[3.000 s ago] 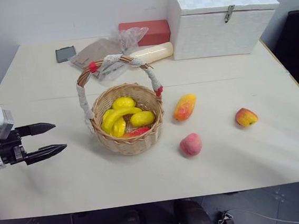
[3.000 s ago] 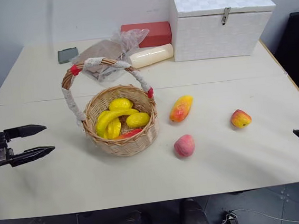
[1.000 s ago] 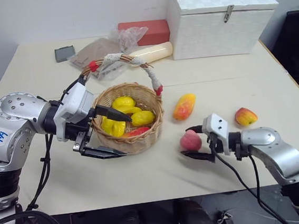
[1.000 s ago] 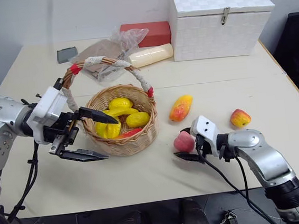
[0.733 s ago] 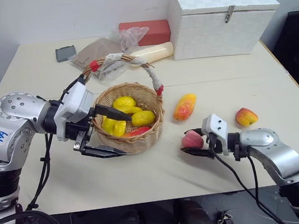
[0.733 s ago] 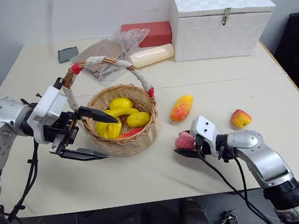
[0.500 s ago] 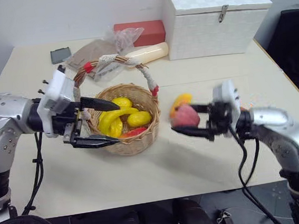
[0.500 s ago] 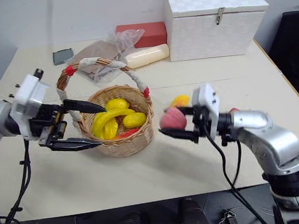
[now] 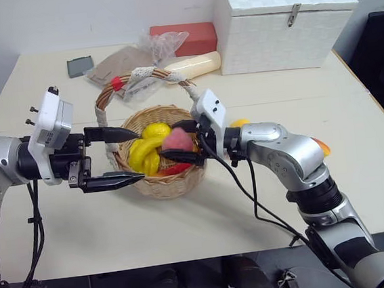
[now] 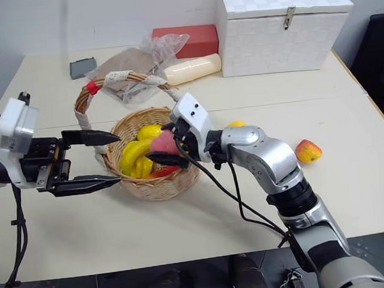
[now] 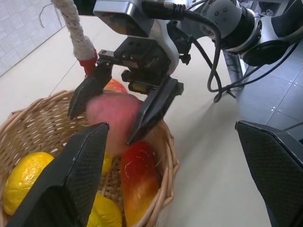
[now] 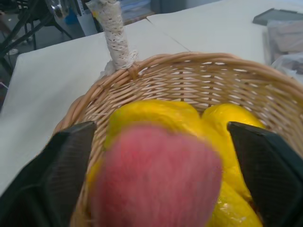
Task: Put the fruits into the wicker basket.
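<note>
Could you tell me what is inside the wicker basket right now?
The wicker basket holds yellow bananas, lemons and a red fruit. The pink peach above covers some; the bottom is hidden.

We are seeing the wicker basket [image 9: 160,181] sitting upright on the table, round, light-brown and woven, its tall arched handle [image 9: 141,77] wrapped in white lace with red ribbon at the ends. The pink peach [image 9: 176,141] is hanging over the basket's open mouth, above the yellow pieces inside, and we are noting it blurred in the right wrist view; whether it is touching anything below cannot be told. The orange-yellow mango [image 10: 236,123] is lying on the table just beside the basket, mostly hidden. The small red-and-yellow round fruit [image 10: 308,151] is resting on the table well apart from the basket.
</note>
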Motion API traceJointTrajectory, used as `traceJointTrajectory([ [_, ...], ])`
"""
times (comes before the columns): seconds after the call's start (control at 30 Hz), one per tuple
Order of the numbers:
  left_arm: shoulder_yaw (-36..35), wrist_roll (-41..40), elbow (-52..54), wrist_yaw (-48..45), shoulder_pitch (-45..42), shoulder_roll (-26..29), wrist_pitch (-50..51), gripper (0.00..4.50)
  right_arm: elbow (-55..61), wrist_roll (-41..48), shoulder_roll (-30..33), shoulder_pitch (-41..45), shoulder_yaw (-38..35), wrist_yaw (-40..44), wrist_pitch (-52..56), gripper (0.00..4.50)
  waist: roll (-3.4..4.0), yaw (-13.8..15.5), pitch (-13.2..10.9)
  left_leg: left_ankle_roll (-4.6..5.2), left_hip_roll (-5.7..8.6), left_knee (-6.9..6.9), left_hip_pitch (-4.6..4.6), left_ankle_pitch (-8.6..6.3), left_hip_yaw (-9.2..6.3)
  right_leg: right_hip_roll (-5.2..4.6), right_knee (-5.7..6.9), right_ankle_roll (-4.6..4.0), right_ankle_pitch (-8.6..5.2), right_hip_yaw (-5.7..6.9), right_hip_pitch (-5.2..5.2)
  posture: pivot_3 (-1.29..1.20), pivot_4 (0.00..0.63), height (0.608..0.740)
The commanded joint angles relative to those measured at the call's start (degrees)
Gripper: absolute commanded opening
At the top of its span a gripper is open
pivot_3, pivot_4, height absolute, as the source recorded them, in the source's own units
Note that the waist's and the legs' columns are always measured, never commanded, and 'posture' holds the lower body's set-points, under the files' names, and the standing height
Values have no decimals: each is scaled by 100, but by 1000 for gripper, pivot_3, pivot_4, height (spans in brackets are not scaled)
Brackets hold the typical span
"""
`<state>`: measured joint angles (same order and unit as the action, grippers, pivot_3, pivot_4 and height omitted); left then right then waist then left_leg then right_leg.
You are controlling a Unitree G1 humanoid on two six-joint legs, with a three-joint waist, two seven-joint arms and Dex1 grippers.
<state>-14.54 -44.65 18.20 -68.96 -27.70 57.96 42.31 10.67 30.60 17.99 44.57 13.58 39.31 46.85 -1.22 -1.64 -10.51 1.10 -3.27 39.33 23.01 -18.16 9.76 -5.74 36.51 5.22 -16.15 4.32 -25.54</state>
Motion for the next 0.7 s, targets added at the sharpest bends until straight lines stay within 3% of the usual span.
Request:
traceJointTrajectory([
  [0.03,101,32,24,-44,-179,-6,-177,4500,841,753,46,-118,-556,242,213,4472,0,4,0,0,-1,0,1,0,0,1,-1,0,0,0,0,0,150,740],
  [0.17,379,54,-91,-102,-418,-115,-272,4500,1392,1389,387,-301,-1365,109,531,4472,0,21,0,0,1,0,2,0,-1,1,-1,0,0,-1,0,0,150,740],
  [0.3,632,90,-170,-177,-664,-227,-322,4500,1842,1608,1563,-862,-2129,446,667,4472,-2,58,1,1,6,0,3,-1,-4,0,-8,0,0,0,2,0,150,740],
  [0.47,847,190,-304,-340,-880,-318,-432,4500,1410,-325,3184,-1910,-1802,1182,-1323,4472,-2,69,1,4,34,-1,0,-2,0,0,-14,1,1,-2,2,0,150,740],
  [0.6,966,253,-337,-377,-995,-437,-499,4500,206,-1896,3559,-1929,-952,1527,-3391,4472,-3,-20,0,1,33,-2,-28,1,18,2,-24,2,1,-22,10,0,150,740],
  [0.7,988,265,-308,-344,-1026,-506,-497,4500,-798,-2894,3321,-1533,-319,1433,-4826,4472,-3,-30,-1,-2,33,-5,-41,3,30,5,-14,2,1,-39,10,0,150,740],
])
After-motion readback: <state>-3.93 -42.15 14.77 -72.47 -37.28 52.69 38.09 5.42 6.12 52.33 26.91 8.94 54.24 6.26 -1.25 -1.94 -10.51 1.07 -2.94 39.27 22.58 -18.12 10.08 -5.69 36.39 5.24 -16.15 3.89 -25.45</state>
